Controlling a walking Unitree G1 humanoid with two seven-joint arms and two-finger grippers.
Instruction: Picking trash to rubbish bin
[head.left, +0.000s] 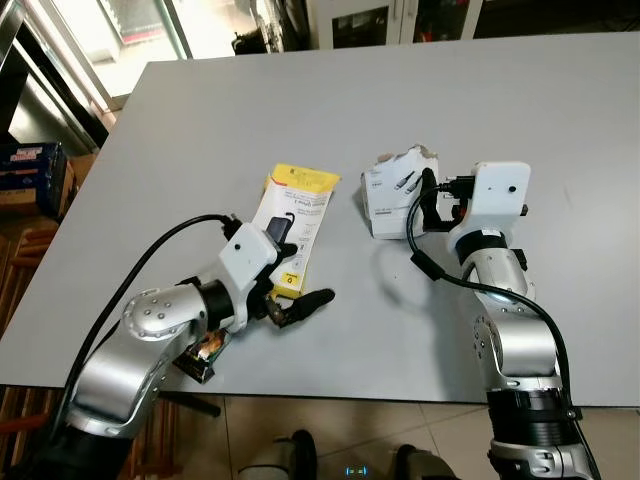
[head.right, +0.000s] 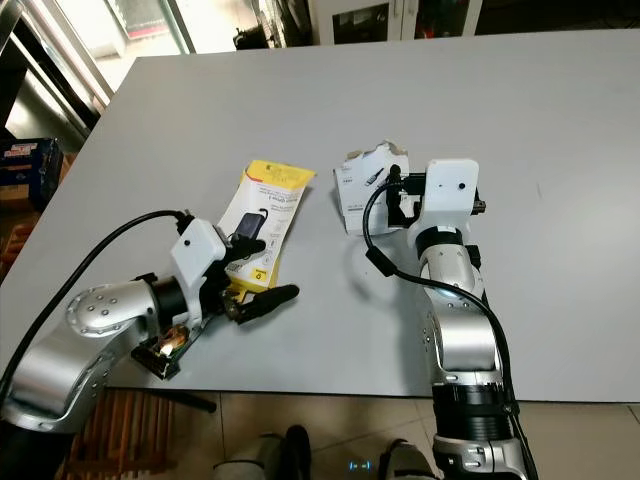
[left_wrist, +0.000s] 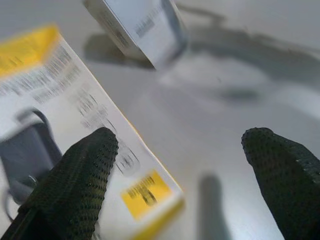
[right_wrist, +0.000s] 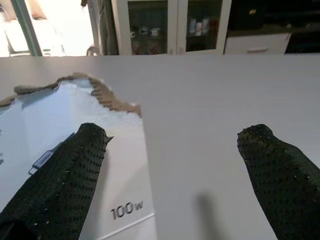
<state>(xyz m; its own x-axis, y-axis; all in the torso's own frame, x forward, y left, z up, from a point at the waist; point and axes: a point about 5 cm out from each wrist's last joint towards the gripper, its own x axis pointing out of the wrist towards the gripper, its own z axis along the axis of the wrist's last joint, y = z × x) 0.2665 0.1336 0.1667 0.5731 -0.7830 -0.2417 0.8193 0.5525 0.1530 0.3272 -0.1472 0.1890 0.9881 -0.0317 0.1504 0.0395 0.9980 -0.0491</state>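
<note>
- Two pieces of trash lie on the grey table (head.left: 560, 120): a yellow-and-white package (head.left: 292, 222) left of centre, a torn white box (head.left: 395, 192) to its right, the two apart.
- Left gripper (head.left: 293, 300) sits low at the package's near end, fingers spread wide. One finger (left_wrist: 75, 185) lies over the package's printed face near its yellow corner label, the other (left_wrist: 285, 175) is out over bare table. Nothing clamped.
- Right gripper (right_wrist: 170, 165) is at the torn box, also spread wide: one finger (right_wrist: 60, 180) over the box top near the "100w" print, the other (right_wrist: 280, 175) over bare table beside it. Nothing gripped.
- Box top edge is ragged, brown cardboard showing at the tear.
- Glass-door cabinet (right_wrist: 170, 25) stands beyond the far end of the table.
</note>
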